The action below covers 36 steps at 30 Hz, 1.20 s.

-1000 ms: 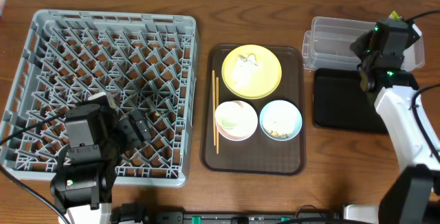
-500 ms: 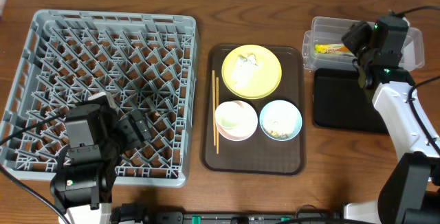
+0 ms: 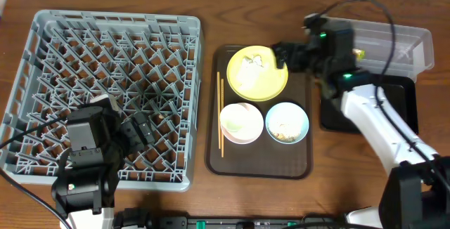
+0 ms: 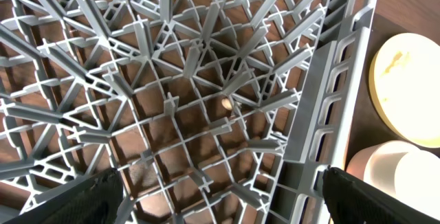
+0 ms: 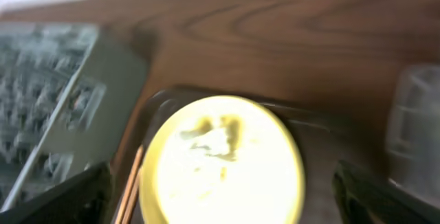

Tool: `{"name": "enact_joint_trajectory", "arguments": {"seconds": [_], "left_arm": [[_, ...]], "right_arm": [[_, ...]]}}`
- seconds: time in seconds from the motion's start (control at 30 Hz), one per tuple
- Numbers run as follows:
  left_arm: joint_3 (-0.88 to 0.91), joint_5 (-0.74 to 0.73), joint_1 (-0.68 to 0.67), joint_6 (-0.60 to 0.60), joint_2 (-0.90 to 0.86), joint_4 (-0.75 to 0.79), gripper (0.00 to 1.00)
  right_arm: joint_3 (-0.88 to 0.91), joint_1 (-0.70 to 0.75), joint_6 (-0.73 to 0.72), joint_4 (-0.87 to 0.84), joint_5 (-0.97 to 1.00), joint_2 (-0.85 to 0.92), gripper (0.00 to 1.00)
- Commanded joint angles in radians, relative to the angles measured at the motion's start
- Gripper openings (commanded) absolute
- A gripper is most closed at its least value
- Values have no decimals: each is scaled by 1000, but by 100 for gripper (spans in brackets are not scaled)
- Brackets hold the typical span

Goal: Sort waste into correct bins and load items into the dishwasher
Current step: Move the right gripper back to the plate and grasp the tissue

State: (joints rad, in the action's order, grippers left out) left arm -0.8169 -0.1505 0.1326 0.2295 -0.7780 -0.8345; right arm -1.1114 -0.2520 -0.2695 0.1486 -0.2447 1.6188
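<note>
My left gripper [image 3: 143, 131] hangs by the near-left corner, jaws wide apart; my right gripper [image 3: 283, 53] reaches toward mid-table, jaws likewise wide.

The grey rack [image 3: 116, 20] sits flat on the left of the table [image 3: 211, 4]. To its right lies the yellow plate [image 3: 264, 81], a crumpled white tissue [image 3: 251, 63] on it. Just nearer, side by side and upright, stand the white-pink bowl [image 3: 241, 122] and the smaller blue bowl [image 3: 287, 122], which holds beige crumbs [image 3: 285, 137]. Chopsticks [image 3: 220, 113] lie straight along the pink bowl's left. Far right, the clear tub [image 3: 408, 43] sits behind the black tray [image 3: 402, 102], a sliver of yellow-green wrapper [image 3: 358, 52] showing inside.
</note>
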Motion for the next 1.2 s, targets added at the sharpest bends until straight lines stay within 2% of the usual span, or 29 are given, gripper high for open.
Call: {"name": "enact_joint_trajectory", "arguments": {"seconds": [0.0,0.13,0.23,0.47,0.6,0.7,0.87,1.07,1.17], "left_arm": [[-18,2,-6,1,2,-3,95],[-18,2,-6,1,2,-3,95],[-18,2,-6,1,2,-3,95],[-18,2,-6,1,2,-3,95],[-18,2,-6,1,2,-3,95],[-18,2,-6,1,2,-3,95],[-18,2,-6,1,2,-3,95],[-18,2,-6,1,2,-3,95],[-18,2,-6,1,2,-4,95]], "right_arm": [[-2,-88,116,0,76,10,99],[-11,-152,132,35,153,31,99],[-90,-169,132,131,186,41,99],[-537,-159,159,584,204,194,99],[-720,-161,163,745,177,314,99],[-732,-166,163,732,81,343,99],[-731,-168,137,681,92,389,92],[-731,-174,56,672,102,495,92],[-731,-188,56,677,103,557,87]]}}
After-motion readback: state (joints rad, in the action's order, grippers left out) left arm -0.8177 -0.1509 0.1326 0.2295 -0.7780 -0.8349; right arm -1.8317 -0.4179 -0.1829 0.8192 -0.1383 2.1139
